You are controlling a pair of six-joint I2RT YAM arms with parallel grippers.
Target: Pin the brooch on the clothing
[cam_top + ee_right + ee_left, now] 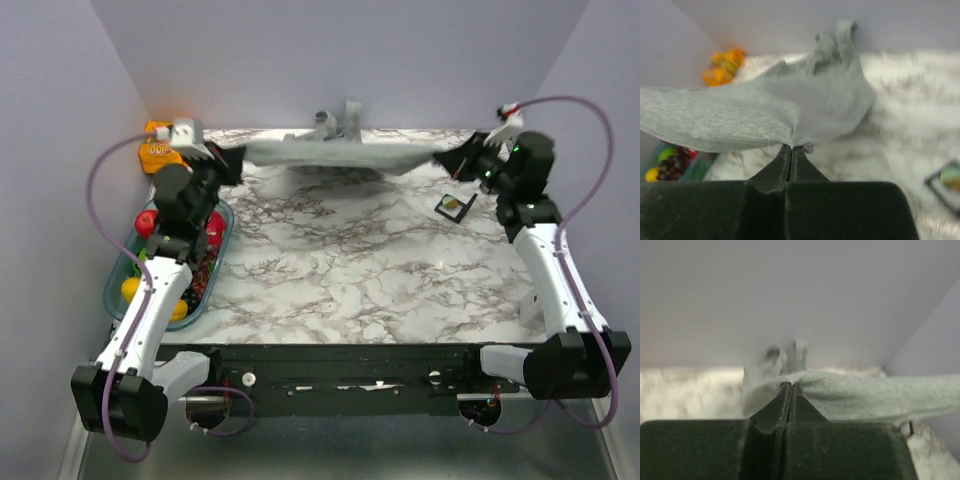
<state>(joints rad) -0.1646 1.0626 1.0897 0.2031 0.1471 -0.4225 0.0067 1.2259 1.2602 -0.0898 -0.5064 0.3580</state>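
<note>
Marble tabletop (340,270): mid and near part bare, so room to lay cloth flat. Clothing (330,152) hangs stretched along far edge btw both arms, straps by back wall. Soft, light knit, sags w/o tension; best held at hem corners. Fruit tray (228,232) at left edge, steer off it. Left gripper (791,386) clamped on clothing's left end, right gripper (791,148) likewise on its right end. Black card (468,200) near right edge carries brooch (452,206): tiny, prob. fiddly, pinch by rim.
</note>
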